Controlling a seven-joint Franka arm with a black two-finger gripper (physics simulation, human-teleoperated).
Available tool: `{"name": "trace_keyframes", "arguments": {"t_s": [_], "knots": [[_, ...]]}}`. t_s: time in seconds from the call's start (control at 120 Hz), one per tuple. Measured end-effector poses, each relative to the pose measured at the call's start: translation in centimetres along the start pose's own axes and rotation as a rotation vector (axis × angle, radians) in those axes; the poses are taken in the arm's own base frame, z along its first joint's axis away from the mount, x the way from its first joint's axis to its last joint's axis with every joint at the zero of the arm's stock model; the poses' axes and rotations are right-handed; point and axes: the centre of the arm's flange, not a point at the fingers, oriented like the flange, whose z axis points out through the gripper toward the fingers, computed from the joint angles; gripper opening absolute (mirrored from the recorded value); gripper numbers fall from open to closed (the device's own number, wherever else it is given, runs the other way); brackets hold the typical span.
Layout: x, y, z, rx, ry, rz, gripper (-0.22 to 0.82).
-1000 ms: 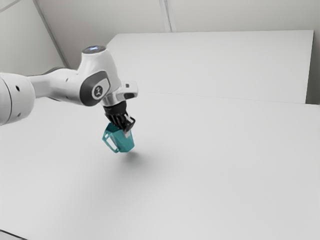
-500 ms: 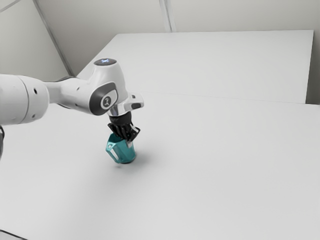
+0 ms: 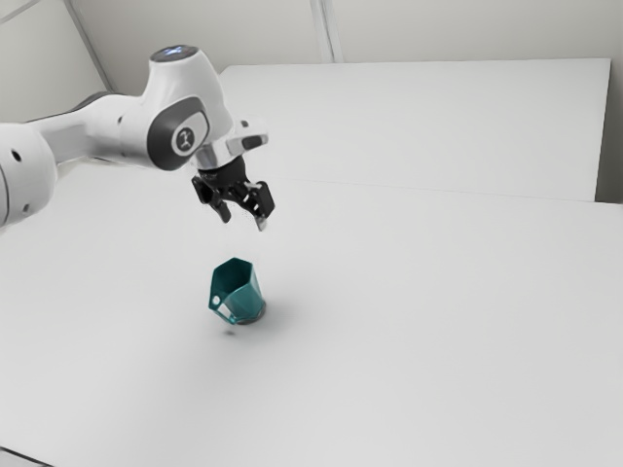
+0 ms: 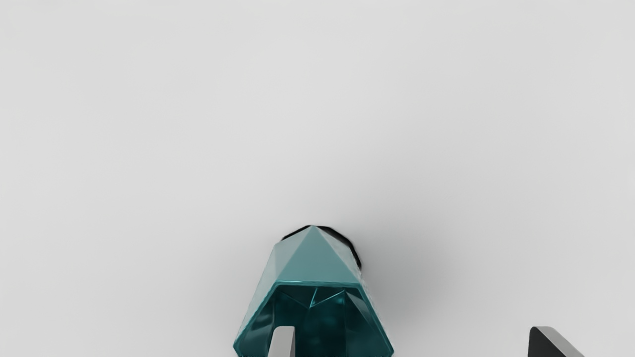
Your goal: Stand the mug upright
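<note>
In the exterior view the mug (image 3: 248,298) stands mouth up on the table (image 3: 409,321), handle (image 3: 223,316) toward the exterior view's near left; the gripper (image 3: 243,223) hangs above it, fingers apart, holding nothing. In the wrist view one finger (image 4: 283,343) overlaps the mouth, so any sideways drift is best kept well above the rim, lest it tip.
</note>
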Motion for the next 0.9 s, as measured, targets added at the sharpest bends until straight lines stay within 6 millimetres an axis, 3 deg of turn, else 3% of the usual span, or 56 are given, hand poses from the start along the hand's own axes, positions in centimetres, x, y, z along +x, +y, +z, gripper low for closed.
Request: {"name": "trace_keyframes", "arguments": {"t_s": [0.092, 0.192, 0.358, 0.9], "knots": [[2.4, 0.0, -2.7, -0.034, 0.004, -0.005, 0.54], [4.8, -1.7, -5.9, -0.049, 0.017, -0.021, 0.56], [4.9, -3.1, -8.7, -0.048, -0.005, -0.026, 0.59], [3.6, -3.3, -9.1, -0.057, -0.087, 0.007, 0.60]]}}
